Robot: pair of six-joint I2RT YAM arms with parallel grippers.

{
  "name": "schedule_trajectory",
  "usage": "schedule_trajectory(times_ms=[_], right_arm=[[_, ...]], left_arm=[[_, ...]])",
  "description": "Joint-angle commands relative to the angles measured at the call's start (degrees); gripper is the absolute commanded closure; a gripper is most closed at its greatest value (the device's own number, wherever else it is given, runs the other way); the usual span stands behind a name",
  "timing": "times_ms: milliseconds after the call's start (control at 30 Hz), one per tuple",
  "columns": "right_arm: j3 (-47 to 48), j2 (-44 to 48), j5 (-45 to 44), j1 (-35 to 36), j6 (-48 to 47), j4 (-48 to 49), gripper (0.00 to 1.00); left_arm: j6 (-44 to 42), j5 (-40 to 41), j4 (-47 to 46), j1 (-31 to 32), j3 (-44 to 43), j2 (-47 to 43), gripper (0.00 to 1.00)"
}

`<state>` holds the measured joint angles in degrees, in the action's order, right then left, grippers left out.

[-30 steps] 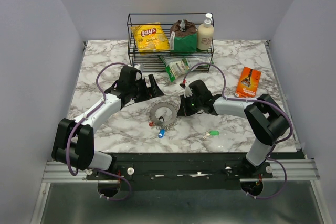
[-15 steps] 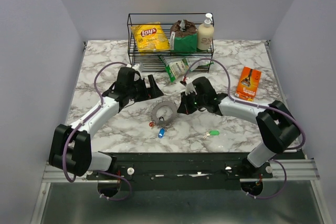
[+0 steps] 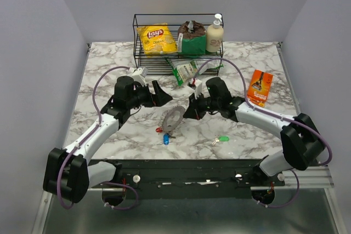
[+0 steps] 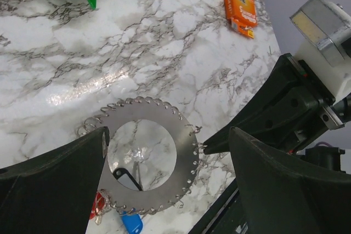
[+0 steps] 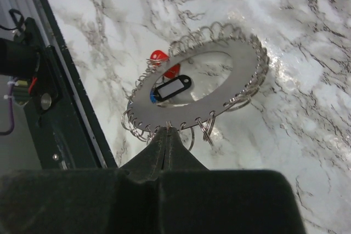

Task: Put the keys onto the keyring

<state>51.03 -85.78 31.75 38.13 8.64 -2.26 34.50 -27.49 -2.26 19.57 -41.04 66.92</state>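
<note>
The keyring (image 3: 174, 118) is a flat silvery disc with a big hole and several small wire loops round its rim. It hangs tilted, with my right gripper (image 3: 187, 114) shut on one rim loop (image 5: 167, 126). The disc also shows in the left wrist view (image 4: 186, 141) and the right wrist view (image 5: 241, 75). A red key (image 3: 159, 130) and a blue key (image 3: 166, 140) sit at its lower edge. A green key (image 3: 222, 140) lies apart on the marble. My left gripper (image 3: 159, 92) stands open just behind the disc, its fingers (image 4: 60, 173) wide on either side and nothing between them.
A wire basket (image 3: 178, 17) at the back holds a chip bag, a dark pouch and a bottle. A green packet (image 3: 184, 70) lies before it and an orange box (image 3: 259, 86) at the right. A black-framed tag (image 5: 171, 89) shows through the disc's hole. The table's front edge (image 3: 197, 161) is near.
The right gripper has raised the keyring's right side, so the disc now stands tilted instead of flat. The left arm has risen slightly, still open.
</note>
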Motion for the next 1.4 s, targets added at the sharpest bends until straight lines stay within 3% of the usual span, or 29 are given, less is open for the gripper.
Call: schedule_trajectory(times_ms=[0, 300, 633, 1000, 1267, 1300, 1367], right_arm=[[1.4, 4.3, 6.0, -0.2, -2.8, 0.0, 0.99], [1.0, 8.1, 7.4, -0.2, -4.7, 0.7, 0.99], [-1.4, 10.9, 11.8, -0.2, -2.5, 9.4, 0.99], [-3.4, 15.8, 11.1, -0.2, -1.1, 14.2, 0.99], [-6.2, 20.8, 11.2, -0.2, 0.8, 19.1, 0.99], [-5.9, 20.7, 11.5, -0.2, 0.8, 19.1, 0.99], [-5.9, 20.7, 12.1, -0.2, 0.8, 19.1, 0.99]], left_arm=[[-0.2, -5.2, -8.5, 0.0, 2.8, -3.3, 0.02], [0.8, -9.1, -18.5, 0.3, 7.8, -7.1, 0.04], [0.8, -13.0, -25.6, 2.2, 10.0, -7.6, 0.11], [1.3, -17.6, -31.8, 3.8, 11.7, -7.9, 0.22], [6.7, -25.2, -45.9, 5.3, 13.5, -5.2, 0.29], [7.4, -26.3, -46.9, 5.5, 13.6, -4.5, 0.35], [7.9, -27.5, -49.2, 6.0, 13.5, -3.8, 0.37]])
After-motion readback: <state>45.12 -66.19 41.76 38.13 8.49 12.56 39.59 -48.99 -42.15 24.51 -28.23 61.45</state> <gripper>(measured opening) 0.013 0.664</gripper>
